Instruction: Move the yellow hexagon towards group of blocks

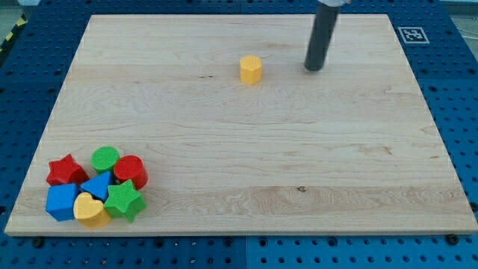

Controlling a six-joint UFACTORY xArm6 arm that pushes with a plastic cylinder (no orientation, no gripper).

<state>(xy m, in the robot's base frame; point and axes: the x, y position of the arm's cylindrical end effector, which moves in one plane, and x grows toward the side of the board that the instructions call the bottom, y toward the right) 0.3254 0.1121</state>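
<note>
Table (246, 157) of pale wood carries, at the view's bottom left, a tight group of blocks: red star (66, 171), green cylinder (106, 158), red cylinder (131, 171), blue triangle-like block (97, 185), blue cube-like block (61, 202), green star (124, 201) and yellow heart (90, 211). Well apart from them, near the view's top centre, sits the yellow hexagon (251, 69), so by my judgement the push has barely begun and nearly the whole run is left. No hand exists here, nothing is held; my tip (314, 68) stands near the hexagon's right, apart.

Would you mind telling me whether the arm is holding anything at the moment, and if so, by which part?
Nothing is held. My tip rests on the board, apart from the yellow hexagon, to its right in the view.
</note>
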